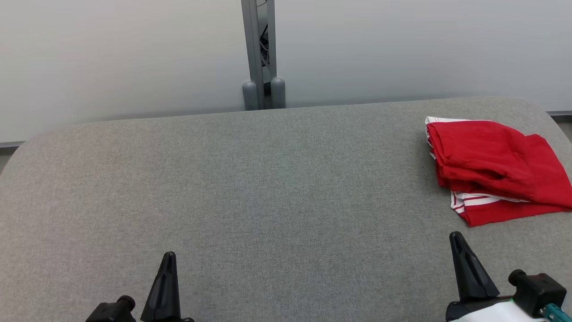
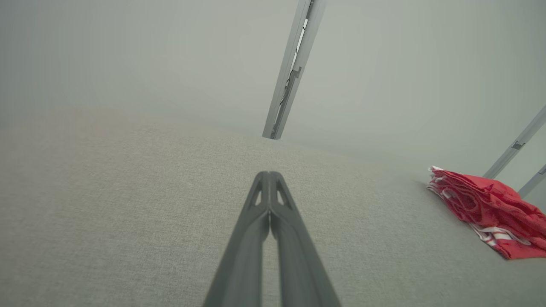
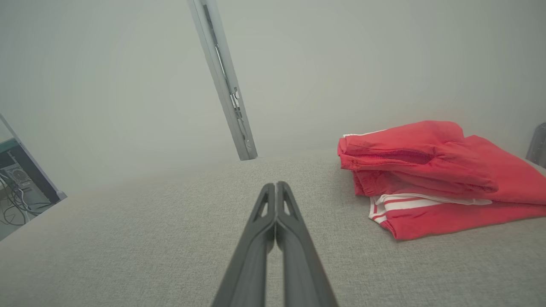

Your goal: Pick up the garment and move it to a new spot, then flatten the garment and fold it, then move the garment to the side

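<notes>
One folded red garment point(image 1: 491, 165), at the counter's point(image 1: 268, 188) far right, long axis left to right, white-striped hem nearest the robot, left fingers point(image 1: 166, 277) and right fingers point(image 1: 467, 268) pressed together, empty

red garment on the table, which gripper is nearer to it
Right. The right gripper, jaws shut, is just short of the near edge of the red garment, not touching it. The left gripper is far off across the grey table, on the robot's left.

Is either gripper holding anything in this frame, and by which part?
Nothing is held. The left gripper and right gripper are shut, empty; the folded red garment with white stripes lies apart on the grey fabric table.
</notes>
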Robot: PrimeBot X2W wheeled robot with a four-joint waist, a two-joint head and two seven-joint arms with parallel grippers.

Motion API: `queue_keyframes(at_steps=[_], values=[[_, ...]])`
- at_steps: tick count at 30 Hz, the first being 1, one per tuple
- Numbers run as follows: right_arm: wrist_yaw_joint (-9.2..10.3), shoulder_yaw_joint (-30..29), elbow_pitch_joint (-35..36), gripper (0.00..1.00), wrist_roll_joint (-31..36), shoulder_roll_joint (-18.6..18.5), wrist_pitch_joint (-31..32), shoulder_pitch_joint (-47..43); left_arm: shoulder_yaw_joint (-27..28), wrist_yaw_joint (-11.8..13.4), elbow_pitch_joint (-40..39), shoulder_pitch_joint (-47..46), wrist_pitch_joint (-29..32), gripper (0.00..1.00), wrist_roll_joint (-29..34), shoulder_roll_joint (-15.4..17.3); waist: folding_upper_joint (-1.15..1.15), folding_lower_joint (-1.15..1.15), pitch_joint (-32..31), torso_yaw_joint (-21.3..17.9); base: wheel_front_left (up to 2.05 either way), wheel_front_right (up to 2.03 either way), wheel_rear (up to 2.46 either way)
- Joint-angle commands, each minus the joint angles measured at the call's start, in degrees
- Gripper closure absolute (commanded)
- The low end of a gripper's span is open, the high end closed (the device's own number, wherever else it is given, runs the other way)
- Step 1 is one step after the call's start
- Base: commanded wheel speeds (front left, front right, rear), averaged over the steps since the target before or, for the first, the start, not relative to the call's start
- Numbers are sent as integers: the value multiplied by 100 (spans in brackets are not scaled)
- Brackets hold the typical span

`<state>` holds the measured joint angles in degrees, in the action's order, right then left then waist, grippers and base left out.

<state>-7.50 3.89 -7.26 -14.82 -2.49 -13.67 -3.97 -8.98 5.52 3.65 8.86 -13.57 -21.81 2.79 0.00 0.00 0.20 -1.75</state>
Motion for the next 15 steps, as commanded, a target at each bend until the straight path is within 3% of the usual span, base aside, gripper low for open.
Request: queue_keyframes(at_steps=[1,15], values=[[0,-39,42,100,-306,-67,54,176,59,-58,-54,-179,29,100,-267,43,0,0,0,3,0,0,0],[0,-135,-179,100,-1815,-150,392,433,224,-311,207,-474,275,100,-1646,115,0,0,-1,23,0,0,0]])
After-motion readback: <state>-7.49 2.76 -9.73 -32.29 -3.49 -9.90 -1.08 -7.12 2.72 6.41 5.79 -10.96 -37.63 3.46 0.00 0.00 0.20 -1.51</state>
